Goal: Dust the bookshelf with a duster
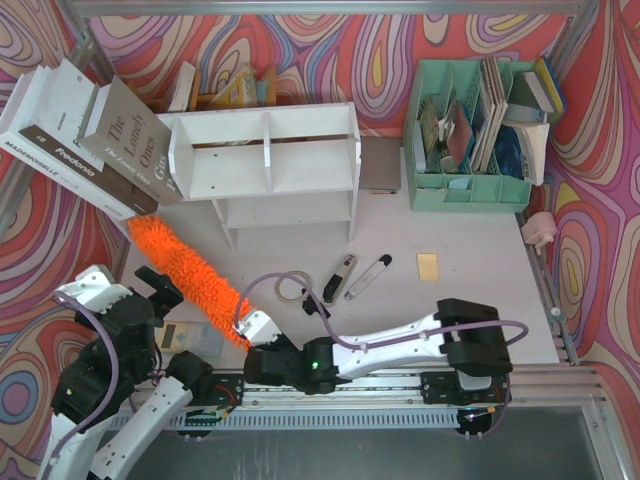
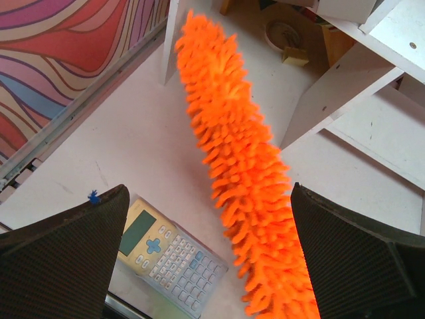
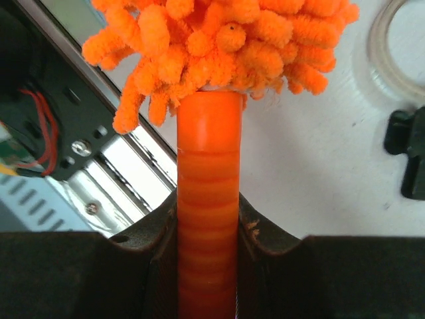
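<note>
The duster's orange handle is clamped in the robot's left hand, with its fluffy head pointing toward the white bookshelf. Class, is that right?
Wrong hand. The right wrist view shows the right hand shut on the orange handle of the duster; the left hand stands open, holding nothing. The fluffy head does point toward the white bookshelf.

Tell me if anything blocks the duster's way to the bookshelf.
Nothing visible lies on the table between the duster and the bookshelf; its tip is near the shelf's left foot. The leaning books crowd that left end, though.
</note>
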Controlling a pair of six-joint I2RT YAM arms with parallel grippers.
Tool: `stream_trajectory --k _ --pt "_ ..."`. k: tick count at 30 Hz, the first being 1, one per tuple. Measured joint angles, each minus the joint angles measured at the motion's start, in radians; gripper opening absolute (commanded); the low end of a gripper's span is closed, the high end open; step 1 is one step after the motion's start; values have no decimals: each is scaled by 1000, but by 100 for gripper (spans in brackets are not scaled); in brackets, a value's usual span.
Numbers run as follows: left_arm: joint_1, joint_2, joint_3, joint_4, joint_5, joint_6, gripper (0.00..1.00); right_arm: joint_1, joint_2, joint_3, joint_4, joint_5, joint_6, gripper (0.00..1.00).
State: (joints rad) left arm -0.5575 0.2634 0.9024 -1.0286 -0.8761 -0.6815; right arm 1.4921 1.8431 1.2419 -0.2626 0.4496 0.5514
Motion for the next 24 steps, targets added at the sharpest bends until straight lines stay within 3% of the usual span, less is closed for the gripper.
stream_trajectory --k 5,14,24 --pt "0 0 0 0 0 0 98 0 -77 3 62 35 -13 0" --pt "0 0 0 0 0 0 98 -2 60 74 34 27 4 0" --pt "0 0 0 0 0 0 98 -19 96 92 -46 -20 13 0"
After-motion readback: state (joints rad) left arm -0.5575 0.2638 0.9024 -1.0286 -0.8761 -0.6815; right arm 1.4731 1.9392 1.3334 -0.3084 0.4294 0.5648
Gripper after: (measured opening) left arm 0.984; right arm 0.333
